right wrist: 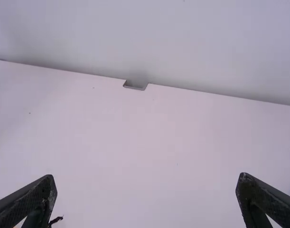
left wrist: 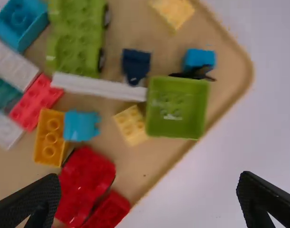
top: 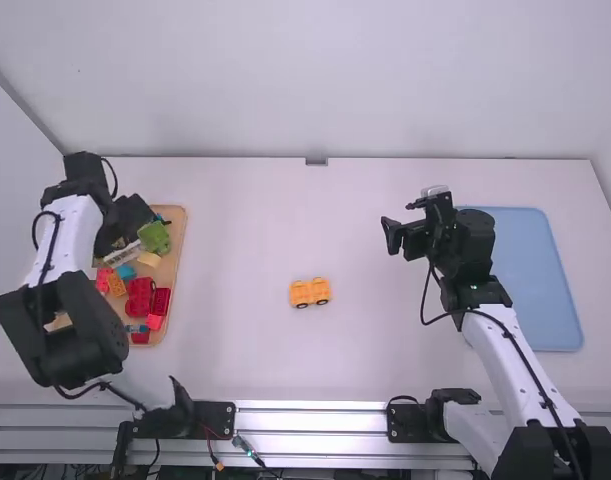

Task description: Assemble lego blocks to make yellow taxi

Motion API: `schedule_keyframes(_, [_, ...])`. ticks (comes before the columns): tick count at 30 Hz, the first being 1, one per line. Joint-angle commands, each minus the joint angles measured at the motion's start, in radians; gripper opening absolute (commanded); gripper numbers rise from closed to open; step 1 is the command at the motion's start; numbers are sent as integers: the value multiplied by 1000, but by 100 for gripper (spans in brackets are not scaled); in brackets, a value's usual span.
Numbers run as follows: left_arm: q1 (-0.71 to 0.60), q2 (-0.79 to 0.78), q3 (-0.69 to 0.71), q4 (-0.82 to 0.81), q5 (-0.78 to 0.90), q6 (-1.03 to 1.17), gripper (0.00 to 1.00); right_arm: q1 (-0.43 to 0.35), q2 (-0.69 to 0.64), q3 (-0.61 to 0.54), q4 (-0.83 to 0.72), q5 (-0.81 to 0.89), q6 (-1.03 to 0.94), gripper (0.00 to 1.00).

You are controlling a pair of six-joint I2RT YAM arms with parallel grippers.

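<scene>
Bench [top: 385, 350], white and broad, lies before you in the high view, with the left arm [top: 73, 235] over its left side and the right arm [top: 515, 370] over its right. On your right is the pale blue tray [top: 535, 280]; on your left, the wooden tray [top: 177, 285] holds a jumble of blocks. Your left pincer [top: 125, 225] is above the wooden tray, and in its wrist view you see the left pincer [left wrist: 149, 175] spread wide with nothing between the tips. Your right pincer [top: 399, 219] is over the bench, left of the blue tray, likewise spread and holding nothing. Near the middle of the bench, between the trays and well apart from both, you have the yellow-orange wheeled piece [top: 310, 292], dark wheels on its near side.

Inside the wooden tray, the left wrist view gives you the green wheeled piece [left wrist: 77, 35], the red car [left wrist: 85, 183] and the green open box [left wrist: 177, 107]. Smaller still are the orange block [left wrist: 49, 137], the red block [left wrist: 35, 102] near it, the pale yellow block [left wrist: 131, 124] beside the box, and the bright blue block [left wrist: 199, 59]
</scene>
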Motion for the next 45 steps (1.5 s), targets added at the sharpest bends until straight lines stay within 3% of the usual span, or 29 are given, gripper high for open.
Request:
schedule_keyframes(1, [35, 45, 17, -20, 37, -79, 99, 3, -14, 39, 5, -7, 3, 99])
schedule_keyframes(7, [84, 116, 17, -34, 44, -124, 92, 15, -13, 39, 6, -6, 3, 99])
schedule_keyframes(10, [87, 161, 17, -21, 43, -143, 82, 29, -13, 39, 14, -6, 2, 99])
schedule_keyframes(26, [83, 301, 17, 68, 47, -169, 67, 61, -14, 39, 18, 0, -27, 99])
schedule_keyframes(35, [44, 301, 15, 92, 44, -185, 64, 60, -13, 39, 20, 1, -27, 99])
schedule_keyframes(45, [4, 303, -1, 95, -38, -235, 67, 59, -13, 39, 17, 4, -28, 99])
